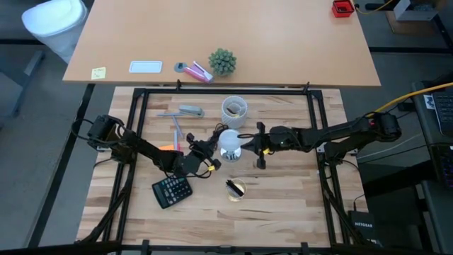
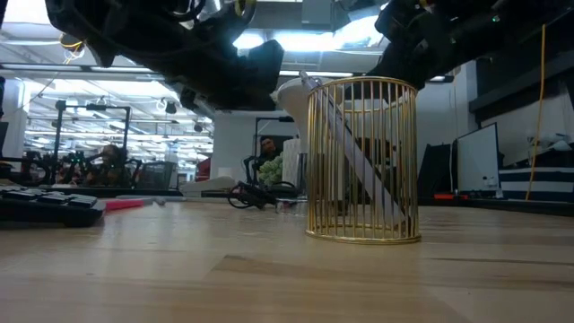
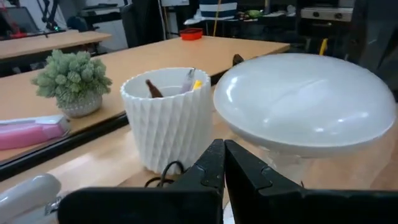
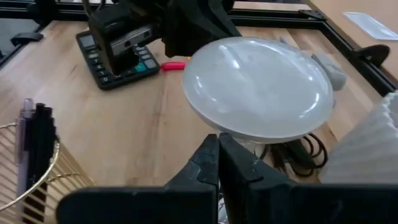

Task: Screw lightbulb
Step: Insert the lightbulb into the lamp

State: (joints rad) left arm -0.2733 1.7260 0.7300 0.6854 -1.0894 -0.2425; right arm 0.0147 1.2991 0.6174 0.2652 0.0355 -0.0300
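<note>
The lightbulb (image 1: 230, 142) stands mid-table; the left gripper (image 1: 212, 146) and right gripper (image 1: 245, 144) flank it closely. Both pairs of jaws are pressed together, holding nothing.

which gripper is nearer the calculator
Left. The left gripper sits just up-right of the calculator; the right gripper is farther, beyond the lightbulb.

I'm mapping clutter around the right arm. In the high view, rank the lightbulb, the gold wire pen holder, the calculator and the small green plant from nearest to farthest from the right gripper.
From the right gripper:
1. lightbulb, right beside it, toward the left arm.
2. gold wire pen holder, toward the near table edge.
3. calculator, far over on the left arm's side.

The small green plant, on the back desk, looks about as far as the calculator; too close to call.
</note>
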